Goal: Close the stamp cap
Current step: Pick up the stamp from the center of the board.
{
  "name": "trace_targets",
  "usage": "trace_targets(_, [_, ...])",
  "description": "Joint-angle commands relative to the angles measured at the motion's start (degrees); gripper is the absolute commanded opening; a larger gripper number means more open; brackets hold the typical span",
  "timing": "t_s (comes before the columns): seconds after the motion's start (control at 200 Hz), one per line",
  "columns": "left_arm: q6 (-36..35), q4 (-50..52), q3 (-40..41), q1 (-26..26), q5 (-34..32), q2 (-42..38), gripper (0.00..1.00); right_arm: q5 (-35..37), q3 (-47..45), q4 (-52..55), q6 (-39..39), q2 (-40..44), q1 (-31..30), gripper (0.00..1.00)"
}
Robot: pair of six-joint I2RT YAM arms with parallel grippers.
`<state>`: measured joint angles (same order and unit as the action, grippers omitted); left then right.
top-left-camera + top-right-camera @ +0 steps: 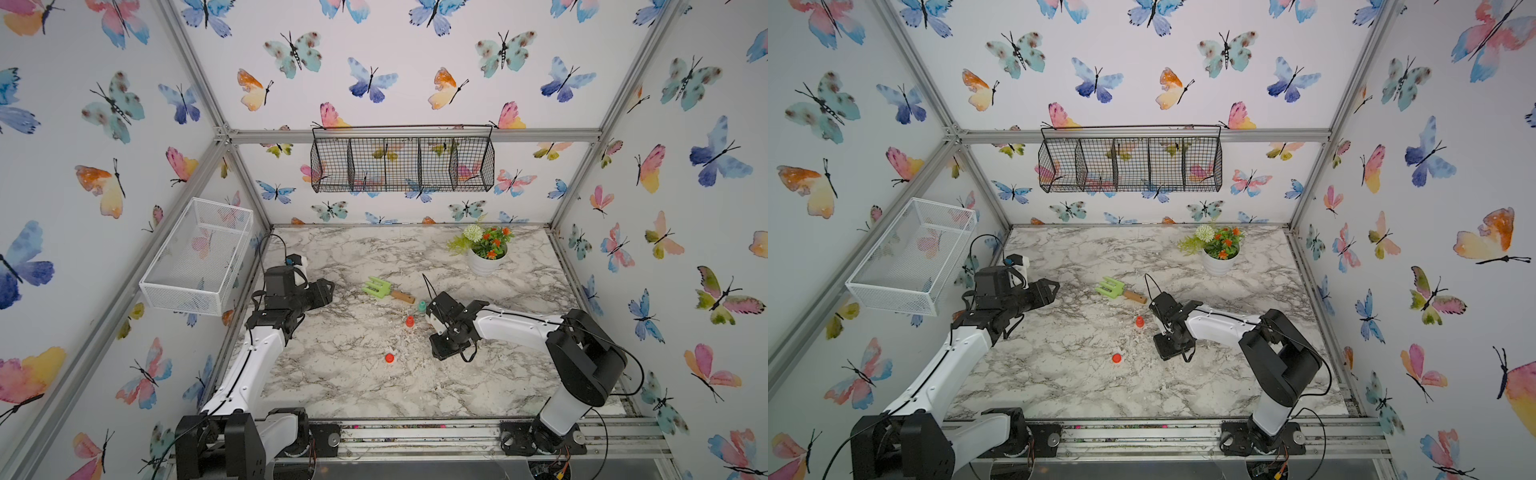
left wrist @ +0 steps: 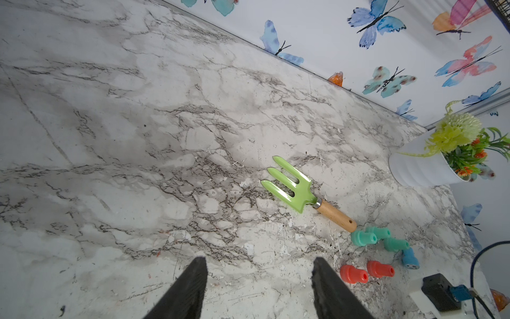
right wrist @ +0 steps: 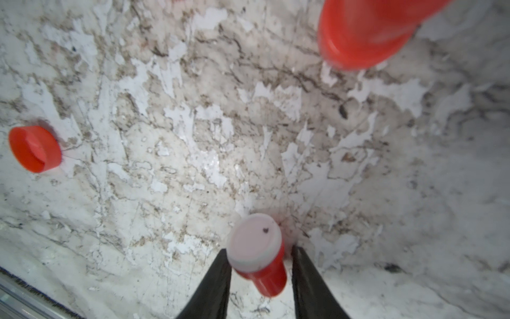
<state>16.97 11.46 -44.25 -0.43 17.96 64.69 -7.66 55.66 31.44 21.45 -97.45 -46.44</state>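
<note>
Right claw is narrowed around stamp: one finger touches it, the other sits just beside. Firm pinch cannot be confirmed. Stamp is well apart from cap. Left claw is spread, holding nothing.

A garden fork lies on the table near its middle. Stamps cluster just off the fork's handle end, to its right. A cap lies in front of the fork, well apart. A flowerpot stands behind the fork and to its right, well apart.
</note>
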Motion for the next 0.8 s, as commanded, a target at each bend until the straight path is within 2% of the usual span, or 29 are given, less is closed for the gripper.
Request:
trace_targets(0.0, [0.0, 0.8, -1.3, 0.3, 1.0, 0.4, 0.63, -1.5, -1.0, 0.9, 0.4, 0.3, -0.2, 0.36])
trace_targets(0.315, [-0.1, 0.8, -1.3, 0.3, 1.0, 0.8, 0.63, -2.0, -0.6, 0.7, -0.2, 0.2, -0.2, 0.24])
trace_targets(0.631, [0.0, 0.8, -1.4, 0.4, 1.4, 0.9, 0.63, -1.2, -0.7, 0.6, -0.7, -0.2, -0.1, 0.18])
trace_targets(0.791, [-0.5, 0.2, -1.1, 0.3, 4.5, 0.7, 0.63, -0.2, -0.6, -0.5, -1.3, 1.6, -0.1, 0.16])
